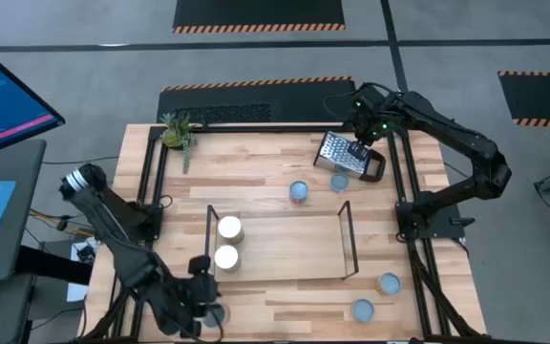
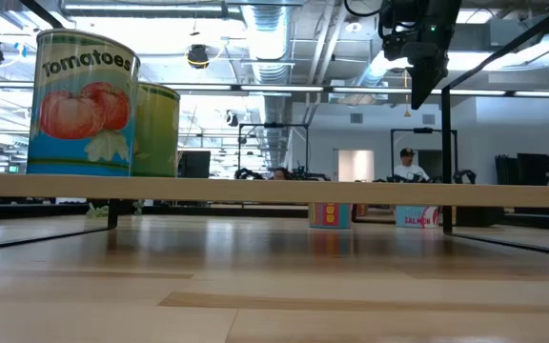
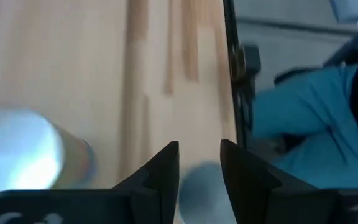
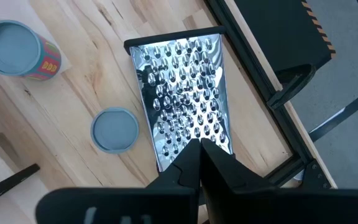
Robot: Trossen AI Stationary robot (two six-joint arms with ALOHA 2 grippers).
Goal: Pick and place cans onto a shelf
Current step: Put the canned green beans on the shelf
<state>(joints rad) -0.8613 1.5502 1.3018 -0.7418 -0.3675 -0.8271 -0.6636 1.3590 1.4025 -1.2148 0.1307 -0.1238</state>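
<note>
High view: the left gripper hangs over a can at the table's near-left corner; the shelf lies just beyond.

Left wrist view: fingers slightly parted, can directly beneath, ungrasped.

Right wrist view: the right gripper, closed, is over the grater.

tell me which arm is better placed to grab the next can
Left. Its hand is open at the table's near-left corner with a can beneath its fingers. The right hand is shut over the grater, though cans stand close by.

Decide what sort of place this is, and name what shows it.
Probably a robotics lab or workshop hall: striped hazard tape marks the grey floor, bare ducts run overhead, and a monitor stands beside the wooden table.
</note>
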